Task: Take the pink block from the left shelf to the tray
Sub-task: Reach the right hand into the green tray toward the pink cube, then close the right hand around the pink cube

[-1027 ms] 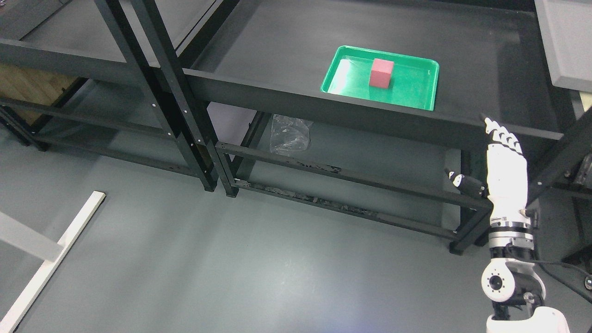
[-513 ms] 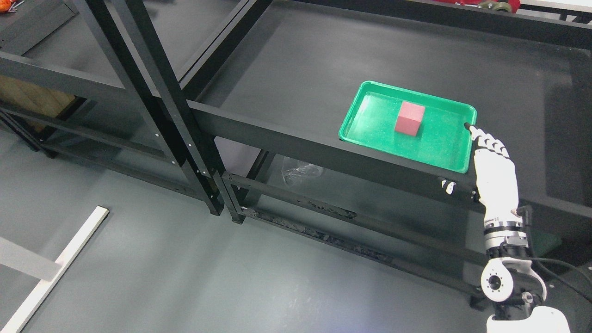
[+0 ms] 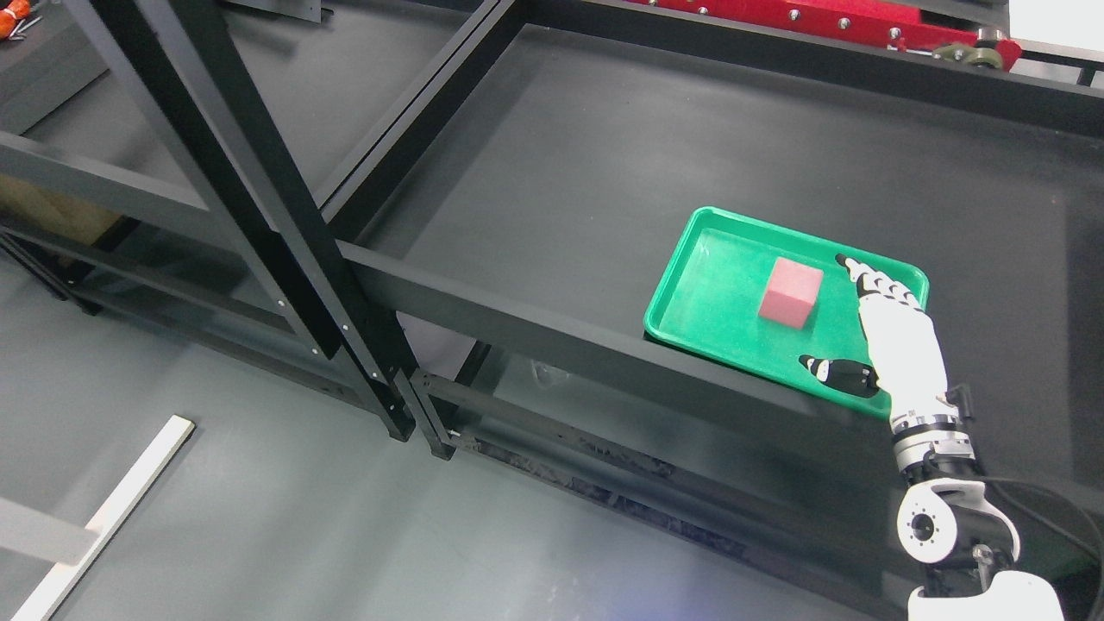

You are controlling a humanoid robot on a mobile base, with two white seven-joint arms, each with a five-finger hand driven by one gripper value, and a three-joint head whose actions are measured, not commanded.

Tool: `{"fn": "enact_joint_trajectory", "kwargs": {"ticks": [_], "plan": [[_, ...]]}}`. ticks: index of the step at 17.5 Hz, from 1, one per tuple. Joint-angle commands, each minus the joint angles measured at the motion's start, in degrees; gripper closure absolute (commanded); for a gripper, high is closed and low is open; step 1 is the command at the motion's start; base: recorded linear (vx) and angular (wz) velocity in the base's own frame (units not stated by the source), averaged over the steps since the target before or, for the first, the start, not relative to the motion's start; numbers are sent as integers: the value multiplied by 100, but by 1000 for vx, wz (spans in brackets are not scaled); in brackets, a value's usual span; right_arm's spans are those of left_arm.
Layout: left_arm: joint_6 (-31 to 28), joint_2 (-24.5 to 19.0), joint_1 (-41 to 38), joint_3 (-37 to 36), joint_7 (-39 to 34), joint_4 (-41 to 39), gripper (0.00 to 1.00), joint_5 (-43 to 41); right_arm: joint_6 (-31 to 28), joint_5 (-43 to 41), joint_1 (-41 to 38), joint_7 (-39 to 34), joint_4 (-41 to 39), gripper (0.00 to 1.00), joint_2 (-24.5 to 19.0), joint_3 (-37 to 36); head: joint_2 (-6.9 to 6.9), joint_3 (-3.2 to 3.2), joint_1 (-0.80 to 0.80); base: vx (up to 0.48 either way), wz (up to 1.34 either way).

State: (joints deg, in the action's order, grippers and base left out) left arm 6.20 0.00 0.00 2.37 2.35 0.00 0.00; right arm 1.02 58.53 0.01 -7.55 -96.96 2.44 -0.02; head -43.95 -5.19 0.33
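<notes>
A pink block (image 3: 790, 292) sits upright in the middle of a green tray (image 3: 703, 293) on the dark shelf top. My right hand (image 3: 830, 315) comes up from the lower right and hangs over the tray's right side, just right of the block and not touching it. Its fingers (image 3: 871, 283) are stretched out and the thumb (image 3: 832, 371) is spread wide, so it is open and holds nothing. My left arm is out of sight.
Black shelf uprights (image 3: 259, 216) stand at the left, with a front rail (image 3: 517, 328) just below the tray. A red bar (image 3: 819, 17) runs along the back. A white plank (image 3: 103, 517) lies on the grey floor at lower left.
The camera has tilted, so the whole scene has shifted down and right. My right hand has come down over the tray's right side. The block still rests in the tray.
</notes>
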Motion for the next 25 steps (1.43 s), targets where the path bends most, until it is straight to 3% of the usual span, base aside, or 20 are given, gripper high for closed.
{"fn": "enact_joint_trajectory", "kwargs": {"ticks": [1, 7, 25], "plan": [[4, -100, 176, 0, 2, -100, 0, -9, 4, 53, -176, -168, 107, 0, 107, 90, 0, 0, 0, 227, 0], [4, -100, 176, 0, 2, -100, 0, -9, 12, 115, -273, -467, 336, 0, 362, 406, 0, 0, 0, 185, 4], [4, -100, 176, 0, 2, -100, 0, -9, 74, 519, -343, -467, 960, 2, 424, 582, 0, 0, 0, 82, 0]]}}
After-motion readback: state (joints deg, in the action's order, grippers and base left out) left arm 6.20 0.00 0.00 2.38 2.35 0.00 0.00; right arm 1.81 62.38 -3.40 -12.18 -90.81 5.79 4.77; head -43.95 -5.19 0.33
